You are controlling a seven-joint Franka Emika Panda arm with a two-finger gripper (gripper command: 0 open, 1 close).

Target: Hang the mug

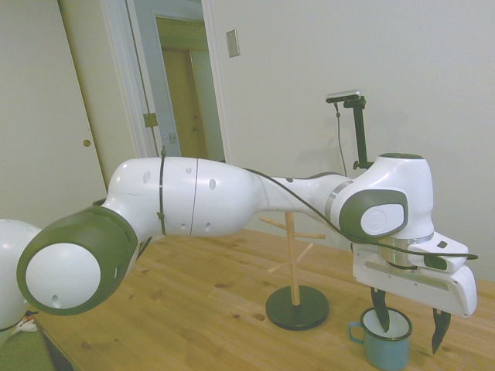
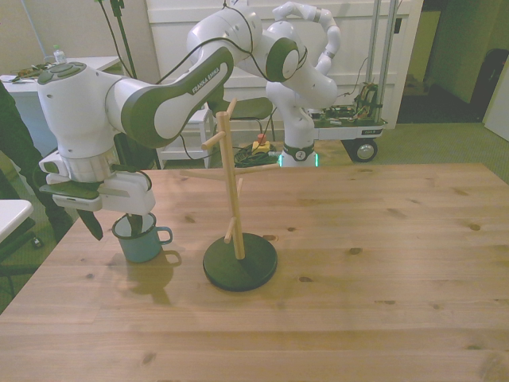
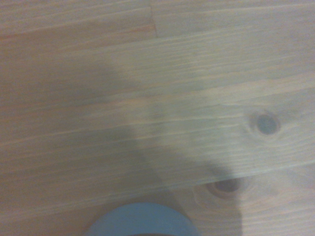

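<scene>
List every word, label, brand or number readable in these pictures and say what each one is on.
"FRANKA EMIKA": white lettering on a dark strip along the arm link in the front view, small and only roughly legible.
No readable text on the mug, the rack or the table.
The side view shows no lettering on the arm.
The wrist view is blurred and shows no text.
</scene>
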